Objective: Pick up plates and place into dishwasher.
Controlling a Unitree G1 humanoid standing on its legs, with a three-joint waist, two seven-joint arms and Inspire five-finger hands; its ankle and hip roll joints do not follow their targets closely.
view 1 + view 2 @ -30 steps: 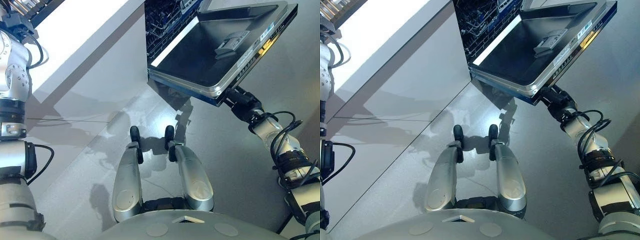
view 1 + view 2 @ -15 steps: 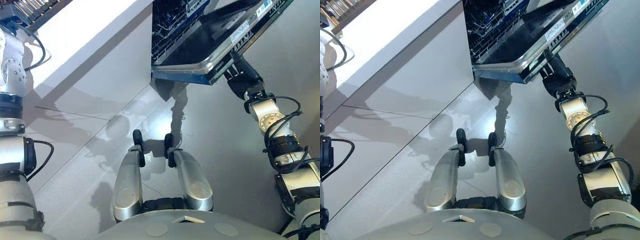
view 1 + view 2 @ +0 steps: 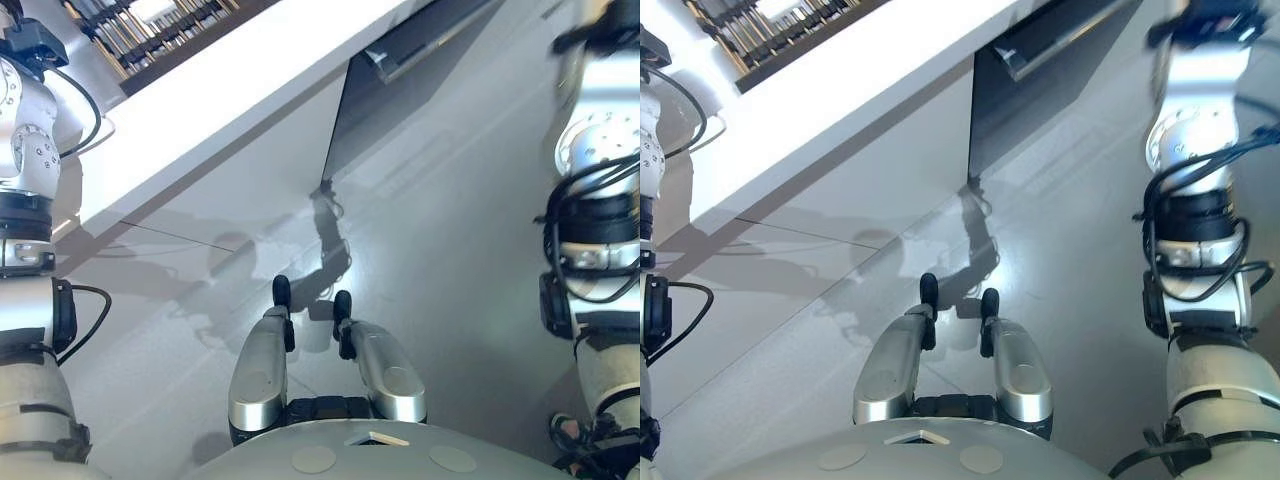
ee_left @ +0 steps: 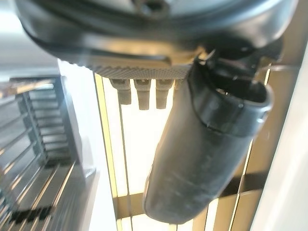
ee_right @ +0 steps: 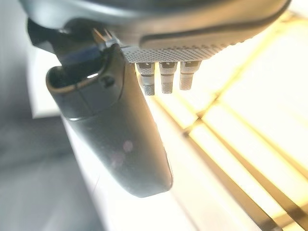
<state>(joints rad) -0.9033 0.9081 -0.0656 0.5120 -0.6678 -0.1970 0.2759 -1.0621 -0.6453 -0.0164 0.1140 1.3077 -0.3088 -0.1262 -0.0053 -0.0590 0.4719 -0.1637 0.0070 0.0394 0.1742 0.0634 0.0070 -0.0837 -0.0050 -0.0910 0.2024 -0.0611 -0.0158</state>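
Observation:
The dishwasher door [image 3: 395, 100] stands upright against the white cabinet front, its dark panel facing me, with its grey handle [image 3: 1060, 35] near the counter's edge. I cannot tell if it is fully closed. My right arm is raised beside the door. In the right wrist view my right hand [image 5: 120, 134] holds nothing, with its thumb out straight and its fingers [image 5: 163, 79] uncurled. My left arm is up over the counter at the far left, and my left hand [image 4: 202, 144] is also empty with straight fingers, next to a wire dish rack [image 4: 33, 144].
A white counter [image 3: 230, 80] runs diagonally across the scene, and the dish rack [image 3: 160, 25] sits on it at the back. White cabinet fronts [image 3: 200, 230] drop to the pale floor [image 3: 440, 260] in front of the dishwasher.
The dishwasher door has swung up from lying open to standing against the cabinet. My right arm rose with it and now points upward. The camera has also shifted.

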